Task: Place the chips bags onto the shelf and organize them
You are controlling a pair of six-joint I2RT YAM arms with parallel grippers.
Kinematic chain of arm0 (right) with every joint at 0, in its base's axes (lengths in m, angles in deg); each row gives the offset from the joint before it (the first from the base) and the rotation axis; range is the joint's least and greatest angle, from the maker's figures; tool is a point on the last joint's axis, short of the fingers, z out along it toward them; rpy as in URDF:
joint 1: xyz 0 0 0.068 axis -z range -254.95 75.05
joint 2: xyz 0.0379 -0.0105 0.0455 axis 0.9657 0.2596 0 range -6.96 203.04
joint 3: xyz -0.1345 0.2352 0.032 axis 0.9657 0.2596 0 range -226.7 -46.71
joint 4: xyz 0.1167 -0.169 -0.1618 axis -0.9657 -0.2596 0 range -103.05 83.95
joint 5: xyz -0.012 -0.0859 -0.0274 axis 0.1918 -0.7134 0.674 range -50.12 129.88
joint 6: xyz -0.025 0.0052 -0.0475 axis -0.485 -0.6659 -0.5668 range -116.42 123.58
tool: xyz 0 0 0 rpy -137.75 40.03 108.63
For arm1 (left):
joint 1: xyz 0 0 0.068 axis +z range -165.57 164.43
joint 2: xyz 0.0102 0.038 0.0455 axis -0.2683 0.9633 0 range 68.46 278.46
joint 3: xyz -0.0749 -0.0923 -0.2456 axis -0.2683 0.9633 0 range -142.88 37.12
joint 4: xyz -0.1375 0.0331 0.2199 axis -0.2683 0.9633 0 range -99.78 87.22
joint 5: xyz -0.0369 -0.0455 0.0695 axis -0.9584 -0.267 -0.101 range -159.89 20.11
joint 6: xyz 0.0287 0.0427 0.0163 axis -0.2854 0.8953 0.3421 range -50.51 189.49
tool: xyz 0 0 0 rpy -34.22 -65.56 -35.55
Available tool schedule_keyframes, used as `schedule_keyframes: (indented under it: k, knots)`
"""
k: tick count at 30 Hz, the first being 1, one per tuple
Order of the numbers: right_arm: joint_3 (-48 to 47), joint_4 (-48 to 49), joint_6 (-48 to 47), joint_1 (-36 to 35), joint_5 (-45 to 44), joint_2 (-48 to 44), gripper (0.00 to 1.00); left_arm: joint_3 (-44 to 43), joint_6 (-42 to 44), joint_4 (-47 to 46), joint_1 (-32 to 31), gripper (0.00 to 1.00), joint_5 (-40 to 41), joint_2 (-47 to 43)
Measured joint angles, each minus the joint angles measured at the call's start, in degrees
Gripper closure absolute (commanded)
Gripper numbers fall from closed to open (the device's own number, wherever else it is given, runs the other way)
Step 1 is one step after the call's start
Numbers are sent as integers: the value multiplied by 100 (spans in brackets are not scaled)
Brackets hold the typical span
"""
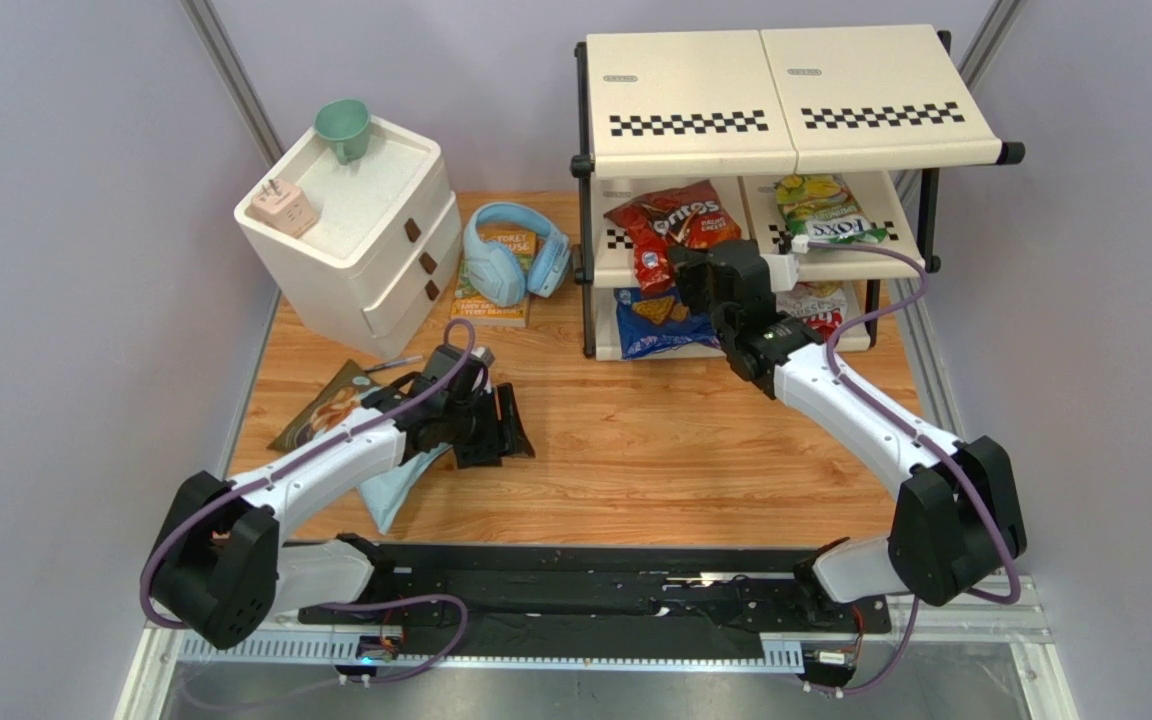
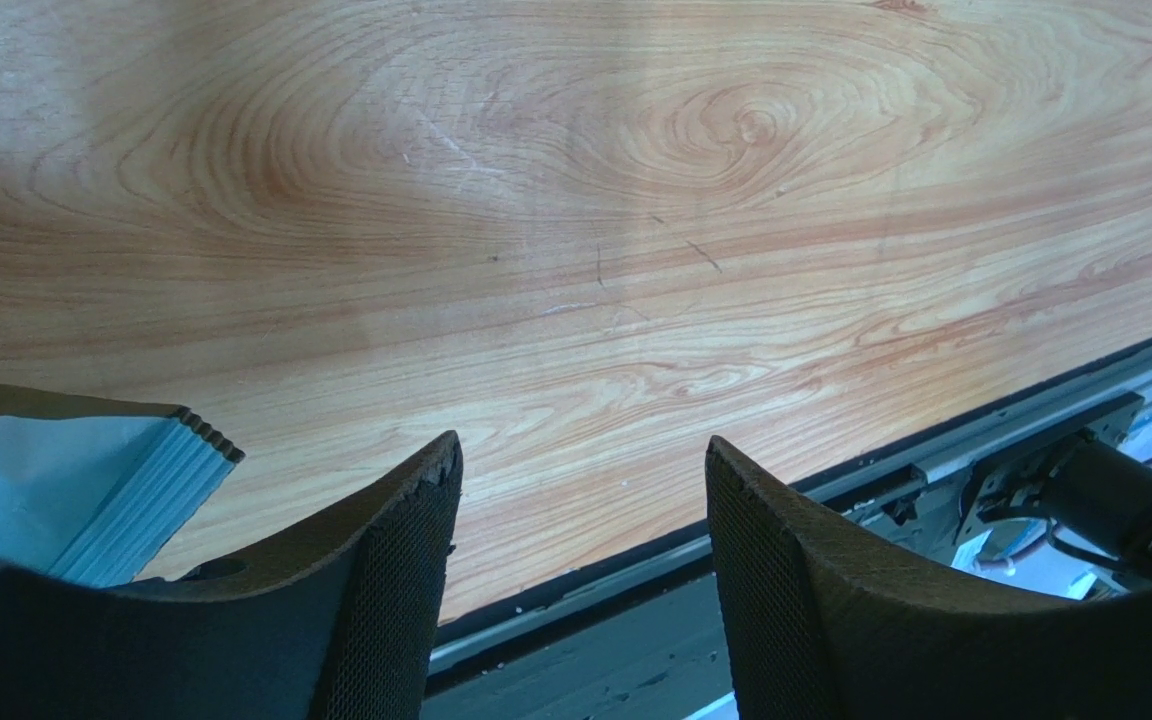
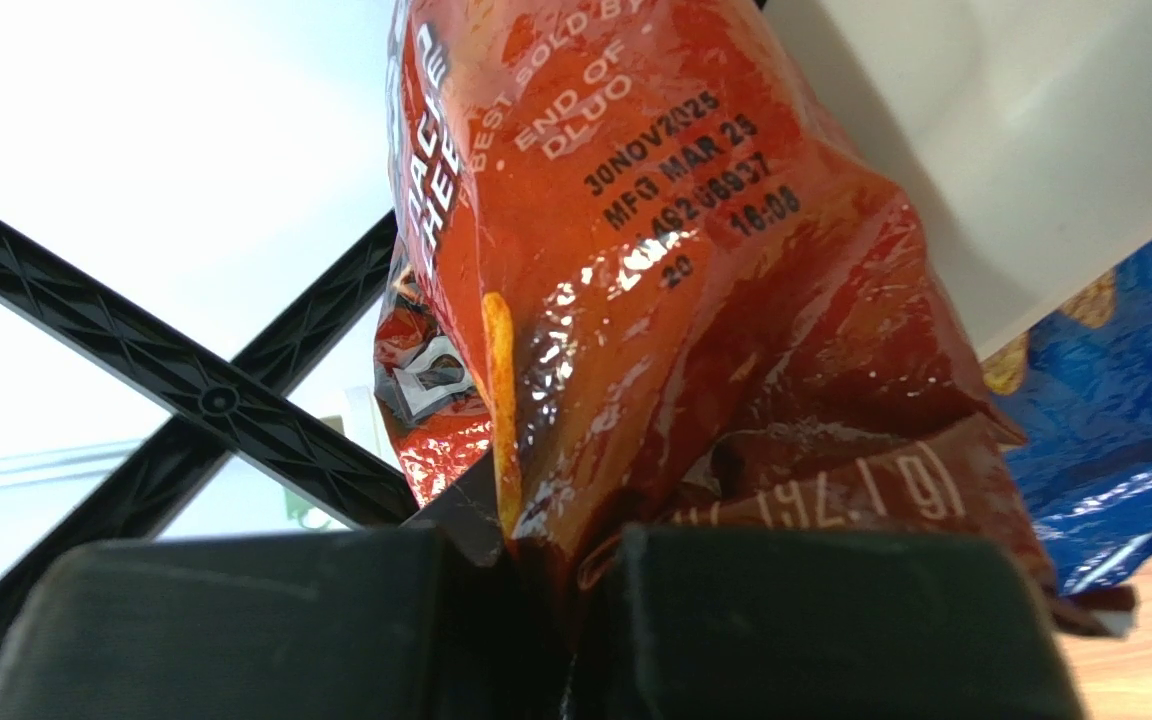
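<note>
The cream shelf [image 1: 778, 105] stands at the back right. On its middle tier lie the red Doritos bag [image 1: 672, 218] and the green-yellow bag [image 1: 823, 210]. The blue Doritos bag [image 1: 642, 323] and the white-and-red bag [image 1: 826, 308] lie on the bottom tier. My right gripper [image 3: 567, 585] is shut on the lower edge of the red bag [image 3: 687, 270] at the shelf's front, with the blue bag [image 3: 1123, 405] just below it. The large pale-blue cassava bag [image 1: 387, 483] lies on the table under my left arm. My left gripper [image 2: 582, 450] hovers open over bare wood, the bag's corner [image 2: 71, 480] to its left.
A white two-drawer cabinet [image 1: 349, 225] with a teal cup [image 1: 343, 128] stands at the back left. Blue headphones [image 1: 515, 255] rest on an orange book [image 1: 495, 300] between cabinet and shelf. A black rail [image 1: 597, 585] runs along the near table edge.
</note>
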Motion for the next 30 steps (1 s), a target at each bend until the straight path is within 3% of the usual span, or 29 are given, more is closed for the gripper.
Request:
schedule_keyframes:
  k: [19, 21, 25, 26, 30]
  knots:
    - [-721, 136, 1620, 216, 46, 916, 99, -127, 90, 31, 149, 34, -136, 323]
    - [-892, 85, 1679, 234, 35, 1051, 77, -142, 111, 26, 149, 34, -144, 345]
    - [-1049, 90, 1738, 262, 166, 1241, 60, -142, 127, 35, 160, 34, -149, 398]
    - [-1047, 181, 1744, 264, 227, 1248, 47, -142, 133, 35, 168, 34, -149, 413]
    - [-903, 778, 1792, 323, 448, 1174, 29, -142, 136, 33, 181, 34, -188, 472]
